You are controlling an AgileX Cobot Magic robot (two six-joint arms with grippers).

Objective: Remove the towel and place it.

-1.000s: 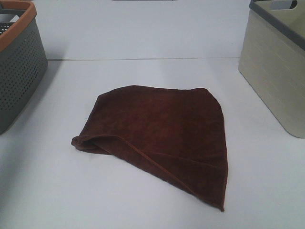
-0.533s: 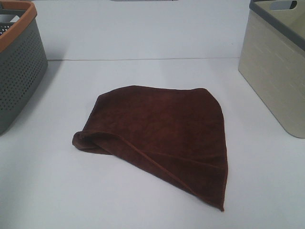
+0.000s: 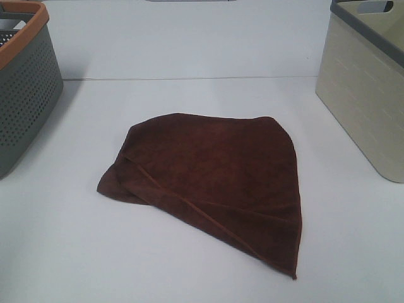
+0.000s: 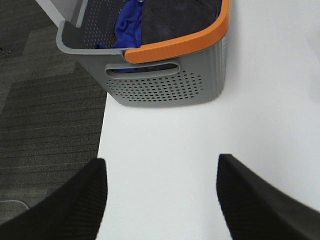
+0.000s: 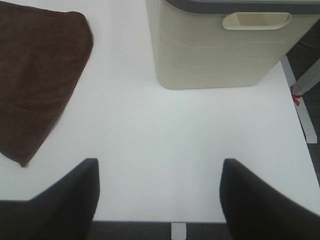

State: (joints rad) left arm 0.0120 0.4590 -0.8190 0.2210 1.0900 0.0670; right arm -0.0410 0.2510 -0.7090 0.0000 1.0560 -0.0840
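- My left tool (image 4: 160, 200) hangs with its fingers spread and nothing between them, over bare white bench (image 4: 165, 150); just ahead of it stands the grey perforated basket with the orange rim (image 4: 170, 82), with blue cloth (image 4: 129, 25) and something dark inside.
- My right tool (image 5: 160, 200) is likewise spread and empty, over the bench near its edge, with the cream bin (image 5: 225, 50) straight ahead of it.
- The towel (image 3: 214, 183), dark reddish-brown and plush, lies loosely folded on the bench between my two tools, one flap doubled over itself so its hem runs diagonally across it. From my right tool it sits ahead and off toward my left side; my left wrist view does not show it at all.
- Neither tool touches the towel, and neither shows in the high view.
- As I judge it, the towel is already out of the basket and laid down, so the placing looks nearly or wholly done.
- If it needs tidying, my next move calls for reaching in to a hemmed corner and pinching it before drawing the flap flat.
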